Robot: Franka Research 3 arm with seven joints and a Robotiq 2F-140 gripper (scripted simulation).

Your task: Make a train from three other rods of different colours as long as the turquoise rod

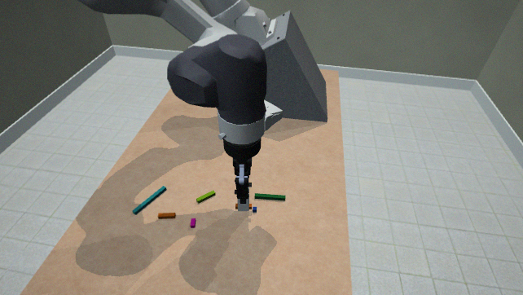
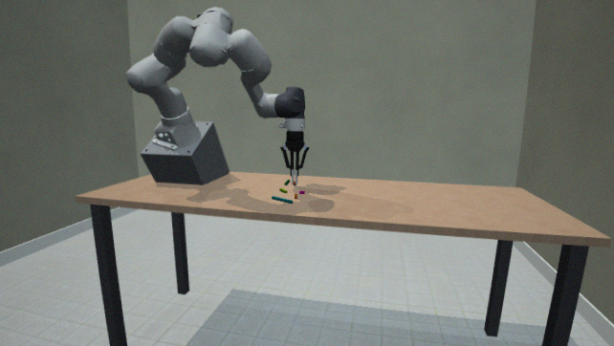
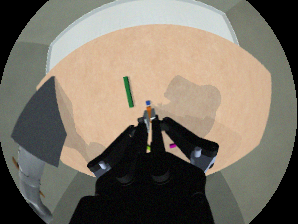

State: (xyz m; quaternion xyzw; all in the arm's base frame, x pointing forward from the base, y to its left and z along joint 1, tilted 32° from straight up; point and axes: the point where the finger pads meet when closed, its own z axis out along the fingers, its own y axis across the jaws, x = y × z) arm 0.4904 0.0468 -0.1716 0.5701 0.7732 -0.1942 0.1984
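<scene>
Orange rod [image 1: 237, 206] [image 2: 295, 183] [image 3: 149, 108] in the gripper [image 1: 243, 208] [image 2: 294, 183] [image 3: 150, 114], pinched tight, just beside the little blue rod [image 1: 254, 209] [image 3: 148, 102]. Near the blue rod, a green rod [image 1: 270, 197] [image 2: 287, 183] [image 3: 128, 92]. Farther from the blue rod, a lime rod [image 1: 205, 196] [image 2: 283, 190] [image 3: 148, 148] and a magenta rod [image 1: 193, 222] [image 2: 301, 192] [image 3: 172, 146]. Well apart from the blue rod, another orange rod [image 1: 167, 215] [image 2: 296, 196] and the long turquoise rod [image 1: 149, 200] [image 2: 282, 200].

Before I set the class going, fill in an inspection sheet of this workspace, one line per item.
Surface: tan table, arm shadows across it.
Job's things: turquoise rod, lime rod, magenta rod, green rod, blue rod and loose orange rod lie apart; a second orange rod is gripped, one end near blue.
Clutter: nothing seen.
Gripper: shut on that second orange rod, low over the table.
Cables: nothing seen.
Surroundings: tiled floor, plain walls, pale skirting.
</scene>
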